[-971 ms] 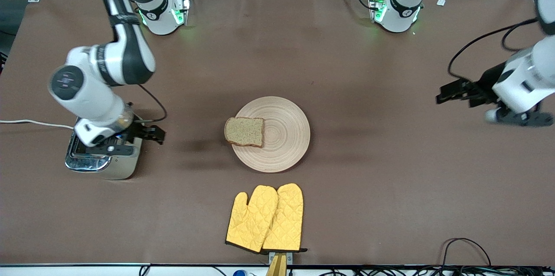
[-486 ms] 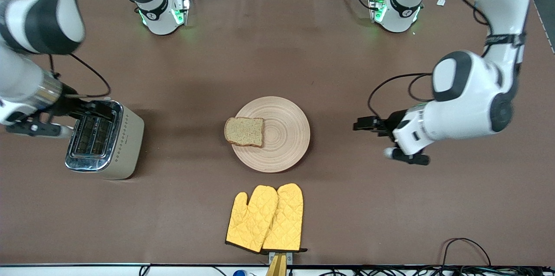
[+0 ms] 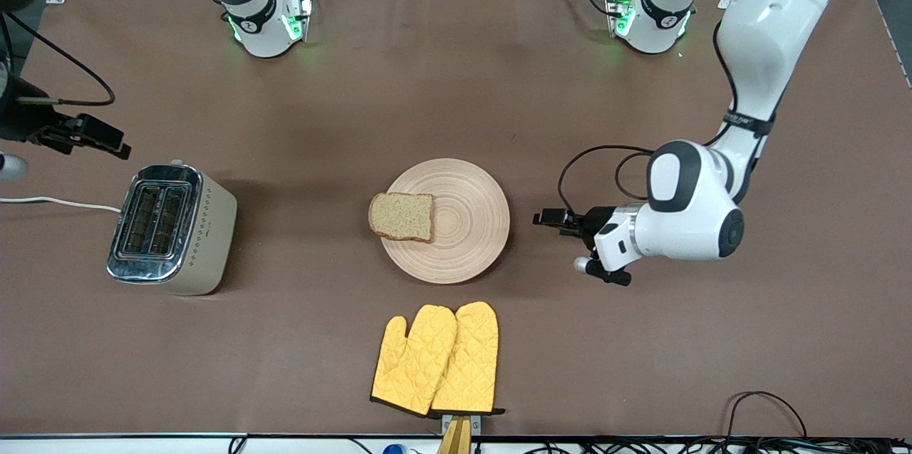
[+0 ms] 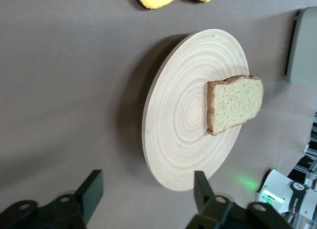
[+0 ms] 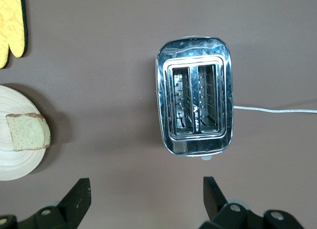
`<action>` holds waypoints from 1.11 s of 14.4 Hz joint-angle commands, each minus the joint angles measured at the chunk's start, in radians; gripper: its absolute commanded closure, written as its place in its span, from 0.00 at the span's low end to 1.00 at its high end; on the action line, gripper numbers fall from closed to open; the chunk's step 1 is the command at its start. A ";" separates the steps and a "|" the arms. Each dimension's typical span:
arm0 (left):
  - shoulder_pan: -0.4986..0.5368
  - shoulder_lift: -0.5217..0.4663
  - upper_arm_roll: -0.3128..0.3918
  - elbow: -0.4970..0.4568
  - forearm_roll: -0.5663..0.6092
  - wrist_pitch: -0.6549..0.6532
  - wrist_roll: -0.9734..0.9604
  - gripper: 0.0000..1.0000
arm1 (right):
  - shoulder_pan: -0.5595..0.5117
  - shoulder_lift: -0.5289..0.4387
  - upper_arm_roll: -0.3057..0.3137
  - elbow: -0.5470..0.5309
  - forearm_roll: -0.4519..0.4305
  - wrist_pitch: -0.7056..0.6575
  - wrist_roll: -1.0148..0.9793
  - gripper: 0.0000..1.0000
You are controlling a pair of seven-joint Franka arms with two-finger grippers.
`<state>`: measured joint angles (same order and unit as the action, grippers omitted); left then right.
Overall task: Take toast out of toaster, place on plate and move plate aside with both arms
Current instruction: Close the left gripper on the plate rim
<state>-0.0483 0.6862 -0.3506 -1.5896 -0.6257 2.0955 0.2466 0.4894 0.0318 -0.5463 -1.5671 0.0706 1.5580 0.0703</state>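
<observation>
On the plate (image 3: pixel 470 240) lies the toast (image 3: pixel 401 216); both end effectors (left (image 3: pixel 550 218), right (image 3: pixel 107 140)) gape empty.

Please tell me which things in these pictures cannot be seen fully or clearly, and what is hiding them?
- Toaster slots: both look dark inside in the front and right wrist views; their depth stays in shadow.
- Plate: the part under the toast is covered; the right wrist view cuts the plate at the picture edge.
- Oven mitts: cut off in both wrist views; one overlaps the other.
- Right pincer: its arm leaves the front view's edge.
- Left pincer: small in the front view.
</observation>
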 commanded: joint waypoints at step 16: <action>-0.053 0.188 -0.028 -0.013 -0.249 0.138 0.258 0.80 | -0.505 -0.093 0.529 -0.004 -0.106 -0.084 -0.003 0.00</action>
<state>-0.1015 0.8730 -0.3721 -1.5970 -0.8548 2.2192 0.4856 0.0061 -0.0550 -0.0329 -1.5621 -0.0199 1.4764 0.0717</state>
